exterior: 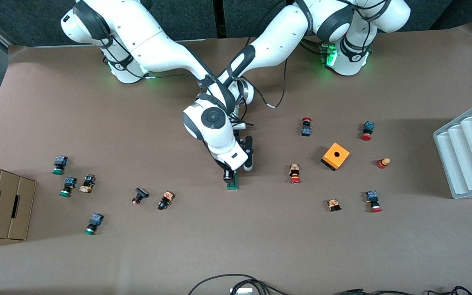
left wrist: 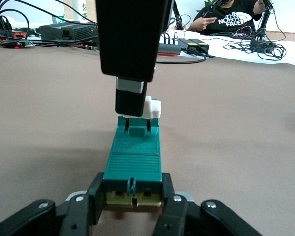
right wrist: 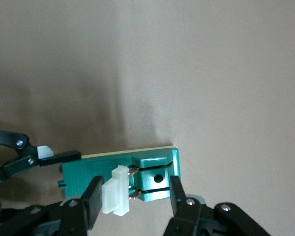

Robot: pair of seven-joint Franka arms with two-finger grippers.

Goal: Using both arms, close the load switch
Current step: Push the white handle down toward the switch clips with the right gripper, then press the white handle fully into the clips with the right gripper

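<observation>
I am looking down from high across the bench (exterior: 236,254), facing both bases. Each wrist camera is sitting close over the green switch (left wrist: 132,160), which all three views are sharing.

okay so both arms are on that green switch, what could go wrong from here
1. The left gripper is shut on just one end of the load switch; a hard push may pivot or slide it in that grip.
2. The right gripper straddles the white sliding piece with its fingers apart, so it could slip off the piece instead of driving it in.
3. Both grippers work close together over one small part, so they could bump.
</observation>
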